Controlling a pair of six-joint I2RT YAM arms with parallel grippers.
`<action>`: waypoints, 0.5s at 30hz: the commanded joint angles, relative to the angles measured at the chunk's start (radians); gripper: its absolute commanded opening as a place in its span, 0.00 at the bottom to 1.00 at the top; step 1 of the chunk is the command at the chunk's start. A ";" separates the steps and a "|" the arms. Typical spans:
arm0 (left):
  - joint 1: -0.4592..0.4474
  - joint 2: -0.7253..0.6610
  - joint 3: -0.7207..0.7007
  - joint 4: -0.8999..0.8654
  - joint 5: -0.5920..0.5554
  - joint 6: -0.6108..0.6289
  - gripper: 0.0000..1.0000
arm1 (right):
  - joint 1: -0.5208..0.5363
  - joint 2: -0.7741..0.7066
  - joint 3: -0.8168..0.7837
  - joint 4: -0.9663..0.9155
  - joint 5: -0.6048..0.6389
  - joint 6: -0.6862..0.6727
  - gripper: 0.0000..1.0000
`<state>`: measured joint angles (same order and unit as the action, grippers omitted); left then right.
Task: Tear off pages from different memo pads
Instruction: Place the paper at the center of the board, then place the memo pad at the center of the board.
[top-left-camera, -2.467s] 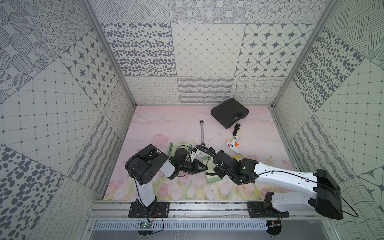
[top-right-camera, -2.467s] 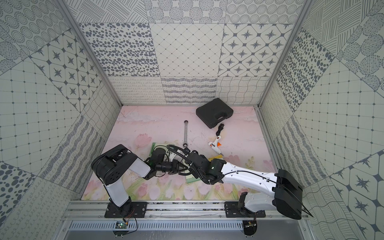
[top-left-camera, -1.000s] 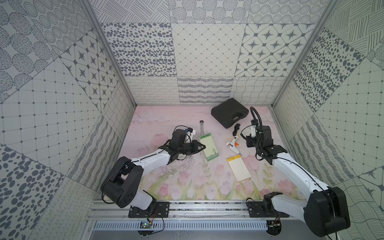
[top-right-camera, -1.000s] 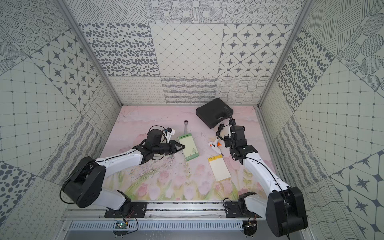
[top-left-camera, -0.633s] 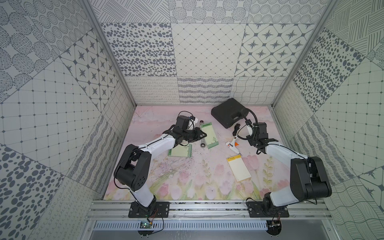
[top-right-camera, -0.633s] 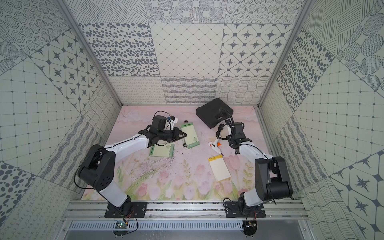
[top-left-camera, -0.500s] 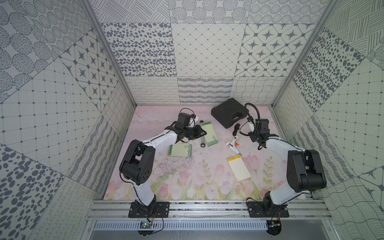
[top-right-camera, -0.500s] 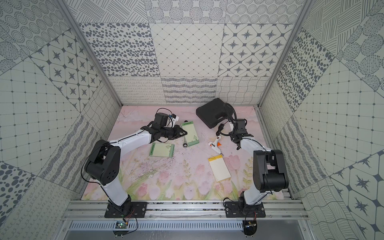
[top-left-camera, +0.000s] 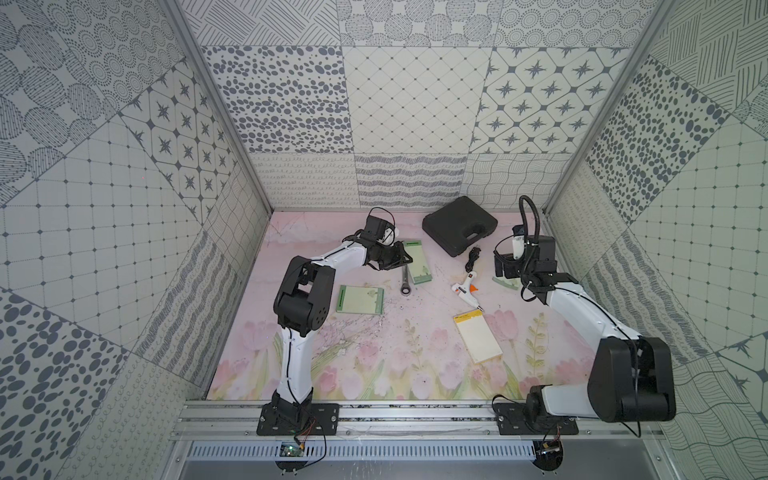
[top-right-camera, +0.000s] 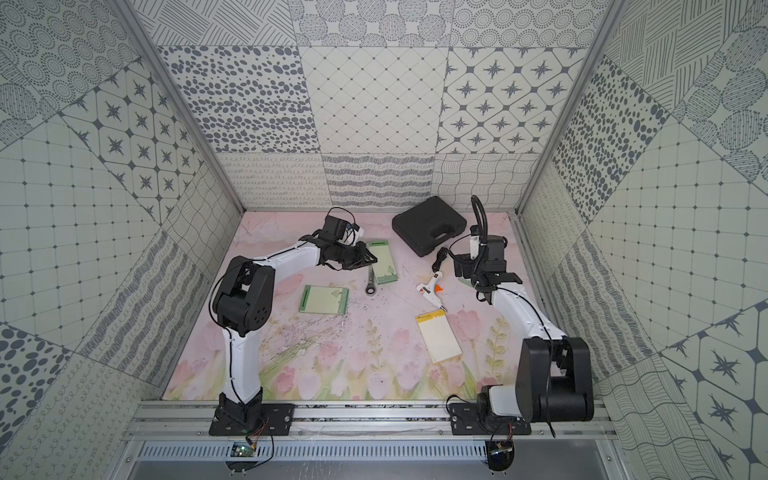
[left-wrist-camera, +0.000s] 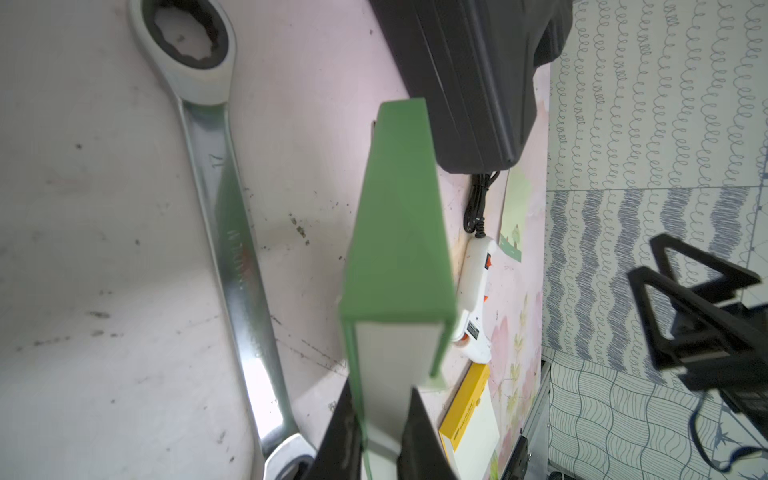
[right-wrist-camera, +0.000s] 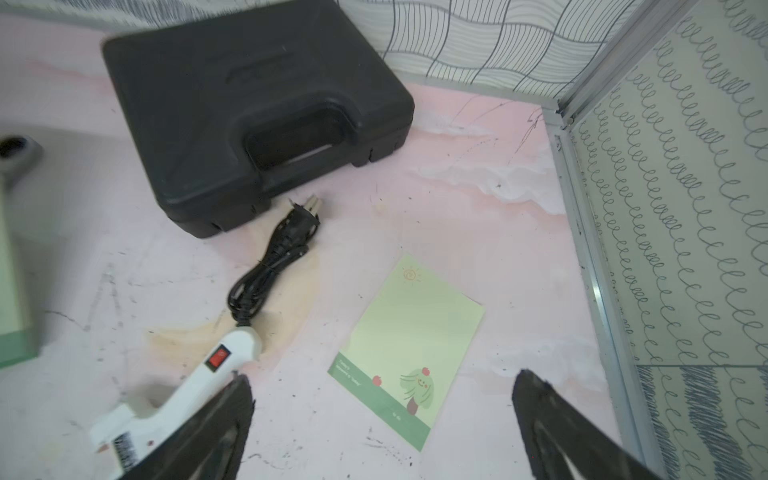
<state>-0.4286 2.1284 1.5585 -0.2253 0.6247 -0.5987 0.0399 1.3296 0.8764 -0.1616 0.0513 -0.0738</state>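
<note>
My left gripper (top-left-camera: 404, 259) (left-wrist-camera: 380, 436) is shut on the edge of a pale green memo pad (top-left-camera: 418, 262) (left-wrist-camera: 397, 249) at the far middle of the mat. A second green memo pad (top-left-camera: 360, 300) (top-right-camera: 324, 300) lies flat to the left. The cream memo pad (top-left-camera: 478, 338) (top-right-camera: 439, 338) with a yellow header lies nearer the front. One loose green page (right-wrist-camera: 409, 345) (top-left-camera: 505, 282) with a small tree drawing lies flat on the mat at the far right. Just above it my right gripper (right-wrist-camera: 382, 419) (top-left-camera: 505, 270) stands open, holding nothing.
A black plastic case (top-left-camera: 459, 224) sits at the back. A white glue gun (top-left-camera: 467, 286) with its black cable (right-wrist-camera: 270, 266) lies between the arms. A steel wrench (top-left-camera: 405, 282) (left-wrist-camera: 224, 199) lies beside the held pad. The right wall (right-wrist-camera: 665, 249) is close to the page.
My right gripper has opened and let go of the green page, which now lies on the mat. The left gripper has kept its hold on the green pad.
</note>
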 joint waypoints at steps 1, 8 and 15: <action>0.015 0.097 0.127 -0.091 0.029 0.071 0.00 | 0.006 -0.032 -0.015 -0.057 -0.069 0.255 1.00; 0.021 0.176 0.240 -0.205 -0.070 0.106 0.33 | 0.018 0.004 -0.022 -0.257 -0.169 0.417 0.90; 0.027 0.080 0.180 -0.201 -0.195 0.129 0.58 | 0.086 0.053 -0.067 -0.328 -0.282 0.472 0.81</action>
<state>-0.4076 2.2719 1.7668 -0.3771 0.5495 -0.5312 0.0799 1.3655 0.8295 -0.4503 -0.1650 0.3382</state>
